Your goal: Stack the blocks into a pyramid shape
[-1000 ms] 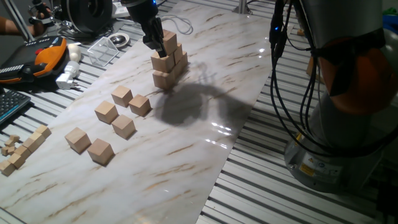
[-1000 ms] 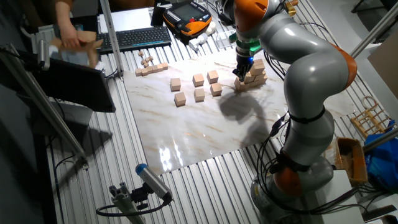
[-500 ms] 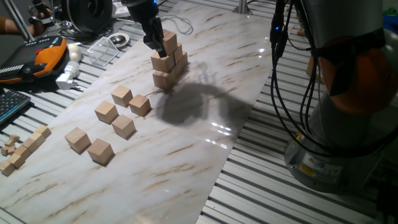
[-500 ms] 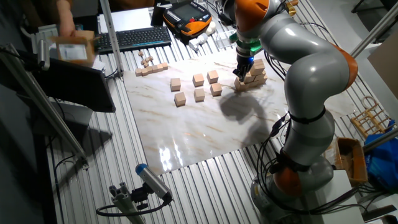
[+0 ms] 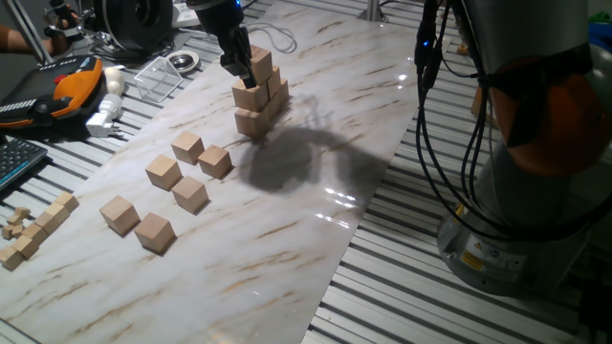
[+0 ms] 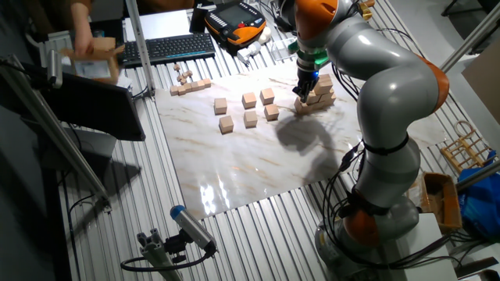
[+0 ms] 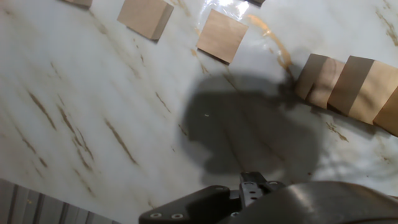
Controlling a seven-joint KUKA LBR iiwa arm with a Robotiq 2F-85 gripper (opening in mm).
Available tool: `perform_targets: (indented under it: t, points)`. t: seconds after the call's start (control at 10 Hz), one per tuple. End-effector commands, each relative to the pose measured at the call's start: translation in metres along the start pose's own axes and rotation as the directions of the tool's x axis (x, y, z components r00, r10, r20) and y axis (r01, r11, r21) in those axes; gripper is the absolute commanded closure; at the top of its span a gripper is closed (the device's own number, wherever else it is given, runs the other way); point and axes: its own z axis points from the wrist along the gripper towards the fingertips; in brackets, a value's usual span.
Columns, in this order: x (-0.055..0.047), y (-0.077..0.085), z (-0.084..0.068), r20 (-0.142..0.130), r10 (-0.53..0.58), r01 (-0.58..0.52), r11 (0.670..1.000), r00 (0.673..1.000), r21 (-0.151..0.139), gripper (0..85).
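A pile of tan blocks stands at the far end of the marble board, in three tiers with one block on top. My gripper hangs in the air, clear of the pile; its dark fingers are shut. The other fixed view has the gripper near the pile. Several loose blocks lie to the front left. The hand view looks down on two loose blocks and the pile's row; my shut fingertips appear at the bottom.
Small thin wooden pieces lie by the board's left edge. A keyboard, an orange pendant and a clear plastic holder sit beyond the board. The robot's base and cables stand to the right. A person's hand holds a box at far left.
The arm and the blocks have not moved. Only the person's hand with the box at the far left has shifted.
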Motion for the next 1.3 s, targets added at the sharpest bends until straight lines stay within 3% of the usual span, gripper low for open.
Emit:
perform_targets:
  t: [0.0,1.2]
  points:
    - [0.0000,0.0000,0.0000,0.000,0.000,0.000,1.000,1.000,0.000,85.0]
    - [0.0003,-0.0003,0.0001,0.002,-0.020,0.020,1.000,1.000,-0.005,85.0]
